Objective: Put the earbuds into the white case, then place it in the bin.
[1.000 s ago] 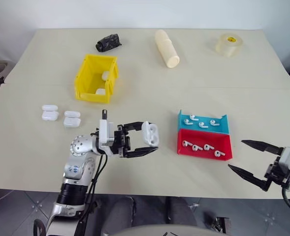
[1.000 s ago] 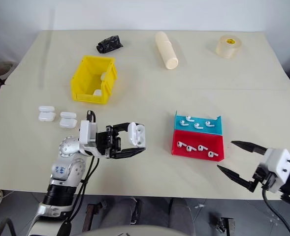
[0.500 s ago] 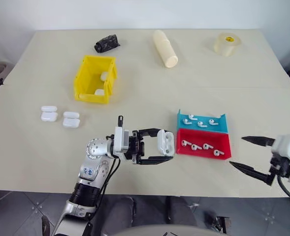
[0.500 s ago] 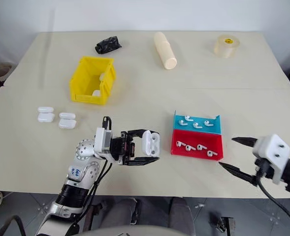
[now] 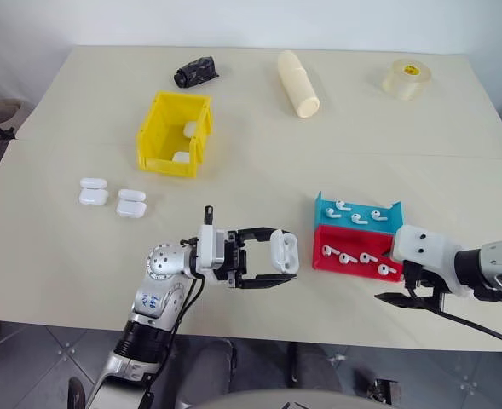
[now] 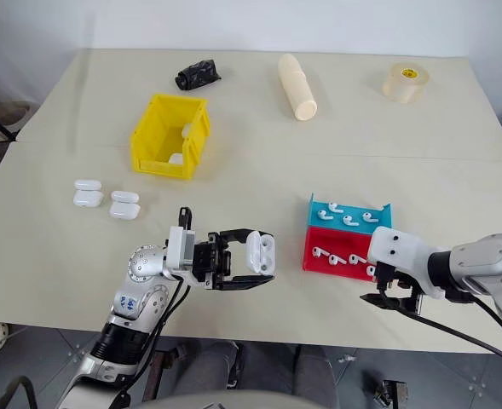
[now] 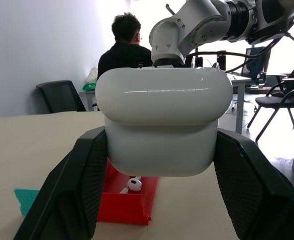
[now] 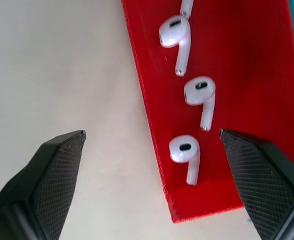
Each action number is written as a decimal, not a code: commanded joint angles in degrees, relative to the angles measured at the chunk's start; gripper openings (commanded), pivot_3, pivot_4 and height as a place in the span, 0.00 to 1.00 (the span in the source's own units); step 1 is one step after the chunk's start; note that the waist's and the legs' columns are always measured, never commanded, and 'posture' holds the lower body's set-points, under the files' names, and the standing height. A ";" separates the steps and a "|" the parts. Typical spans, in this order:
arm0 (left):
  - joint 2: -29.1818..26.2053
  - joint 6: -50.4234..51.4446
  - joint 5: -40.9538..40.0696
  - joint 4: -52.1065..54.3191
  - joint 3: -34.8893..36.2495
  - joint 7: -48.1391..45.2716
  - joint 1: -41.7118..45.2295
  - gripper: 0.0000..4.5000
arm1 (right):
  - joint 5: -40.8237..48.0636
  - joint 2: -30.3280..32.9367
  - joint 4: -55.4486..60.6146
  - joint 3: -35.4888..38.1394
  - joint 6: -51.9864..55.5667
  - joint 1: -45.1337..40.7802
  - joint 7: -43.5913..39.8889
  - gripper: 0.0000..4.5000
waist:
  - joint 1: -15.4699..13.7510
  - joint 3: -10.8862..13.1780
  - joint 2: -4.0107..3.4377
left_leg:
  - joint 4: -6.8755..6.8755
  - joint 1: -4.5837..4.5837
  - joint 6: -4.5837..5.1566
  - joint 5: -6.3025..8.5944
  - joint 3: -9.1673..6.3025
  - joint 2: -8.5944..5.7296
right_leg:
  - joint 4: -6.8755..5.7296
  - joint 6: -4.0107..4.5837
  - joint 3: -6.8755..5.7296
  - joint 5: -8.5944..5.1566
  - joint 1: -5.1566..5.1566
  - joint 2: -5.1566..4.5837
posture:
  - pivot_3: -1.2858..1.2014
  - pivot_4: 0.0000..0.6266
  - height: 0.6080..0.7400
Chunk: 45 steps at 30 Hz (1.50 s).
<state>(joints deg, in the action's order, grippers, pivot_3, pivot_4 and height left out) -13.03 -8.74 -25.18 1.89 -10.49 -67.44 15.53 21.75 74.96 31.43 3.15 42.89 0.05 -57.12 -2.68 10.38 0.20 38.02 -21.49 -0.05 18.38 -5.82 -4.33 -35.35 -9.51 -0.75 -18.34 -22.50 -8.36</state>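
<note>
The right gripper [image 8: 151, 145] has swung in from the lower right edge of the picture and now points down over the red tray [image 5: 329, 261], its fingers spread wide with nothing in them. One earbud [image 8: 185, 154] lies right between them, so a pick-up looks near. The left gripper [image 5: 278, 264] has stayed in the lower middle, squeezed shut on the open white case [image 5: 285, 253], waiting just left of the tray. The yellow bin [image 5: 175, 135] sits in the upper left, far off.

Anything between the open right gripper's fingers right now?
Right wrist view: bare beige table and the red tray's corner, its nearest white earbud lying between the fingers.
</note>
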 commanded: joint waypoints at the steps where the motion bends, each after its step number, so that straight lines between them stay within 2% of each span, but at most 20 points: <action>1: -0.14 -0.23 -0.31 2.80 -0.63 0.64 -0.30 0.62 | -2.35 0.75 -0.31 -0.83 -0.44 -1.42 -0.04 1.00 | 0.01 0.00 0.00 | 0.00 0.00 0.00 0.00 0.00 0.00 | 0.00 0.00 0.00 0.00 0.00 0.00 | 0.52 0.24 1.00; 3: -0.18 -0.04 -0.43 2.96 -0.85 0.73 -0.36 0.62 | -3.18 0.52 -0.93 -1.45 -0.60 -1.99 -0.10 1.00 | 0.01 0.00 0.00 | 0.01 0.00 0.00 0.00 0.01 0.00 | -0.01 -0.01 0.00 0.00 0.00 0.00 | 0.52 0.24 1.00; 6: -0.28 0.46 -0.55 3.47 -1.03 1.15 -0.32 0.62 | -4.87 0.16 -2.15 -2.84 -1.28 -2.95 -0.13 0.87 | 0.02 0.00 0.00 | 0.01 0.00 0.00 0.00 0.01 0.00 | -0.01 -0.01 0.01 0.00 0.00 0.01 | 0.52 0.24 1.00; 10: -0.51 1.32 -0.84 4.05 -1.09 1.49 -0.24 0.62 | -6.27 -0.16 -3.07 -4.70 -1.95 -4.12 -0.71 0.58 | 0.03 0.00 0.00 | 0.01 0.00 0.00 0.00 0.02 0.00 | -0.01 -0.01 0.01 0.01 -0.01 0.01 | 0.52 0.24 1.00; 25: -0.95 3.38 -1.27 5.41 -1.10 2.01 -0.09 0.62 | -11.24 -0.87 -5.77 -8.93 -5.59 -7.72 -3.28 0.58 | 0.07 0.00 -0.01 | 0.00 0.00 0.00 0.00 0.02 0.01 | -0.01 -0.01 0.02 0.01 -0.02 0.01 | 0.52 0.24 1.00; 29: -0.94 3.72 -1.32 5.76 -1.14 2.13 -0.13 0.62 | -12.41 -0.90 -6.34 -9.37 -6.51 -8.02 -3.85 0.39 | 0.11 0.00 0.00 | 0.01 0.00 0.00 0.00 0.02 0.01 | -0.01 -0.01 0.02 0.01 -0.02 0.01 | 0.52 0.24 1.00; 38: -1.01 4.38 -1.38 6.21 -0.97 2.14 -0.10 0.62 | -13.41 -1.13 -6.32 -9.80 -6.74 -7.75 -5.03 0.39 | 0.14 0.00 0.00 | 0.01 0.00 0.00 0.00 0.03 0.01 | -0.01 -0.01 0.02 0.01 -0.02 0.01 | 0.52 0.24 1.00; 41: -1.02 4.44 -1.39 6.29 -0.93 2.13 -0.11 0.62 | -13.51 -1.26 -6.26 -9.78 -6.75 -7.57 -5.39 0.27 | 0.14 0.00 0.00 | 0.01 0.00 0.00 0.00 0.03 0.01 | -0.01 -0.01 0.02 0.01 -0.01 0.01 | 0.52 0.24 1.00; 43: -1.00 4.45 -1.40 6.25 -0.91 2.09 -0.09 0.62 | -13.61 -1.42 -6.26 -9.75 -6.73 -7.59 -5.55 0.14 | 0.25 0.00 0.00 | 0.02 0.01 0.00 0.00 0.04 0.01 | -0.01 -0.02 0.03 0.01 -0.01 0.01 | 0.52 0.24 1.00; 45: -0.98 4.46 -1.43 6.23 -0.89 2.00 -0.07 0.62 | -13.59 -1.66 -6.10 -9.55 -6.55 -7.56 -5.44 0.11 | 0.31 0.00 0.00 | 0.02 0.02 0.00 0.00 0.05 0.01 | -0.01 -0.02 0.03 0.01 0.00 0.02 | 0.52 0.24 1.00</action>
<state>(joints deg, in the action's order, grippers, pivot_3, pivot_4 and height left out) -14.09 -3.85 -25.45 6.01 -11.33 -65.73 15.40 8.87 73.74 24.79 -6.35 36.21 -7.68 -62.47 -2.37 10.38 0.20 38.05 -21.47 -0.05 18.38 -5.78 -4.31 -35.36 -9.53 -0.72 -18.33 -22.50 -8.34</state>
